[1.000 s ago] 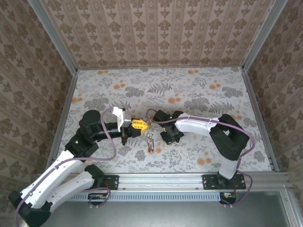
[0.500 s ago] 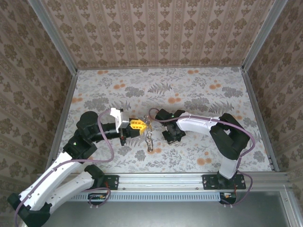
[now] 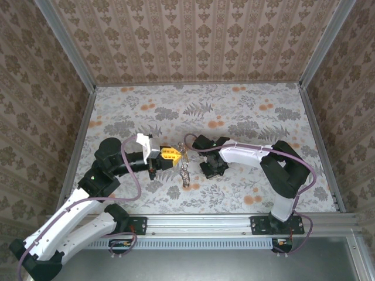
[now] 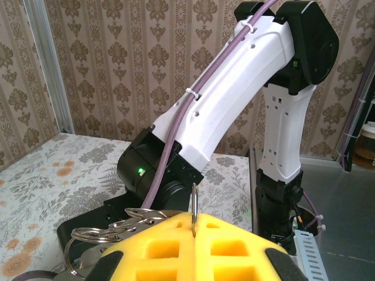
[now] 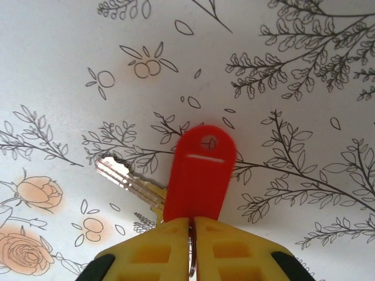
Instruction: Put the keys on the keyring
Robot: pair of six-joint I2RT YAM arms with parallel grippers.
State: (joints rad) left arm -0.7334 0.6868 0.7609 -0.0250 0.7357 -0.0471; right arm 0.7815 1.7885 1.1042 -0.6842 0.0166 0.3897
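Right gripper (image 5: 192, 228) is closing on the red key's ring — tag just beyond the pads, blade resting on the table (image 5: 293, 70). Left gripper (image 4: 193, 228) stays fully closed on the keyring (image 4: 194, 202), held upright near the right arm (image 4: 234, 99). Key not yet secured, apparently not yet threaded — the top view is too small to confirm.

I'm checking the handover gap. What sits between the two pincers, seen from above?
In the top view, the keyring and a metal bunch hanging from it lie between the left pincer and right pincer.
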